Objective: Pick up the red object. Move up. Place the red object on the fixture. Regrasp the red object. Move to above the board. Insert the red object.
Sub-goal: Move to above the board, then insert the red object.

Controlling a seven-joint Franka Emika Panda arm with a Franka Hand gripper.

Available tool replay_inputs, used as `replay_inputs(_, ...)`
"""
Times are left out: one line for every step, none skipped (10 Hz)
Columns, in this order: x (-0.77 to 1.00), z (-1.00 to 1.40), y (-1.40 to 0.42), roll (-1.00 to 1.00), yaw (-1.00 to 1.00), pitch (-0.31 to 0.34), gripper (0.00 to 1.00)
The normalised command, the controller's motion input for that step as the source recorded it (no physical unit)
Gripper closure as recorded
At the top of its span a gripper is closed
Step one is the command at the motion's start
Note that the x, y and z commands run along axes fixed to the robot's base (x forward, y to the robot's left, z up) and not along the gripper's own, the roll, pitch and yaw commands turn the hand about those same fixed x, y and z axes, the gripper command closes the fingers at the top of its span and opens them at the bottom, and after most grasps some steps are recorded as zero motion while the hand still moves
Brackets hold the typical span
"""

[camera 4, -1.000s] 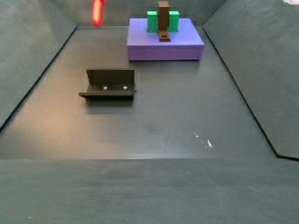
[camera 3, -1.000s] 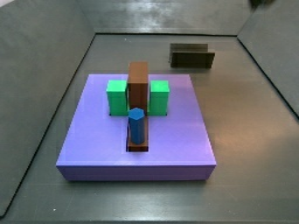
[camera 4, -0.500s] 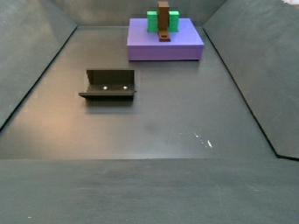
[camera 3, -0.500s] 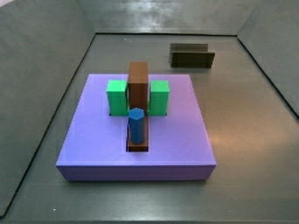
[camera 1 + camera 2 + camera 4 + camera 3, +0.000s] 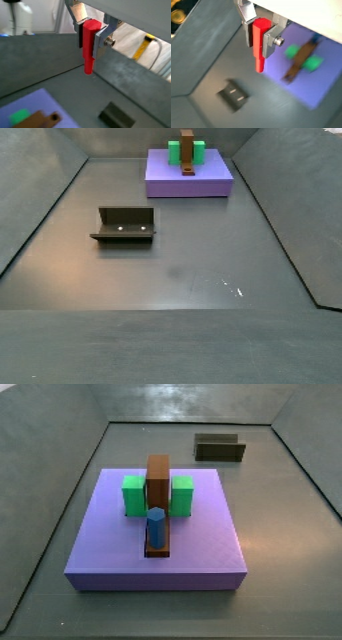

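- Dark grey flooring with sloped grey walls surrounds our workspace; neither side view shows the arm, so we judge it to be high above the floor.
- Our gripper appears in both wrist views, clenched on the red object, whose slim body hangs down from between the silver fingers with its lower end free in the air.
- Below it in a wrist view lies the fixture, well apart from the peg, and to one side the board with its green blocks and brown bar.
- In a side view, the fixture stands empty on the floor, and the board carries a blue peg upright in the brown bar's slot.
- We judge the pick done and the upward move in hand or just ending.
- Next we would carry the peg over the fixture, line it with the recess, lower gently and let go only once it rests there.
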Motion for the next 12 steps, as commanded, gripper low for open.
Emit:
replay_inputs(-0.24,0.05,-0.32,-1.0,0.01,0.109,1.0)
replay_inputs(-0.08,0.01,-0.06,-1.0,0.02,0.092,1.0)
replay_inputs(-0.08,0.02,-0.04,-1.0,0.02,0.083,1.0)
replay_inputs(-0.07,-0.01,0.0,-0.87,0.02,0.043,1.0)
replay_inputs(-0.05,0.0,0.01,-0.65,0.01,0.015,1.0)
replay_inputs(-0.04,0.0,0.01,-0.4,0.01,-0.002,1.0)
replay_inputs(-0.03,0.0,0.01,-0.3,0.0,-0.011,1.0)
replay_inputs(0.0,-0.11,0.0,0.0,0.0,0.0,1.0)
replay_inputs(0.15,-0.3,0.27,-0.09,0.0,0.0,1.0)
replay_inputs(0.33,-0.31,0.43,-0.07,0.0,0.0,1.0)
replay_inputs(0.31,-0.34,0.47,-0.04,0.01,0.0,1.0)
replay_inputs(0.35,-0.41,0.48,-0.07,0.01,0.0,1.0)
